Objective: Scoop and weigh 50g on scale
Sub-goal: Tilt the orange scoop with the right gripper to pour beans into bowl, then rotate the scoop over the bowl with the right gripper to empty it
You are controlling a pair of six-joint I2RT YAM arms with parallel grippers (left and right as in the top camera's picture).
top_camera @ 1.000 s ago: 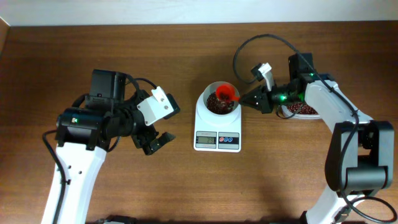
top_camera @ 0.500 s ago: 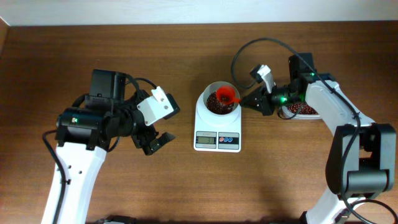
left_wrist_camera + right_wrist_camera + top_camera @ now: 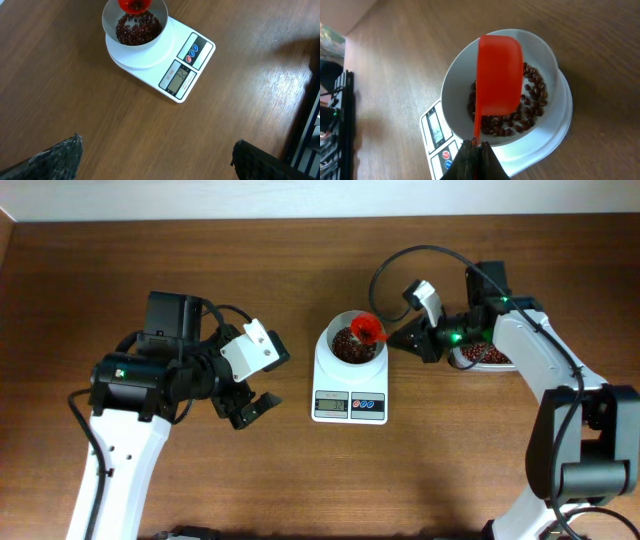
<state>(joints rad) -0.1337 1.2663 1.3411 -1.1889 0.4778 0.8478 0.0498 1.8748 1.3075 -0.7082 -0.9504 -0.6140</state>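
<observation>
left jaws wide | right jaws pinch red scoop (image 3: 497, 75) | bowl (image 3: 456, 90) on scale (image 3: 150, 70) holds beans (image 3: 134, 31)

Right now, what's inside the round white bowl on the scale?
Loose dark red beans lie on the round white bowl's floor. The red plastic scoop, gripped by the right hand, hangs above, hiding whatever lies beneath it.
</observation>
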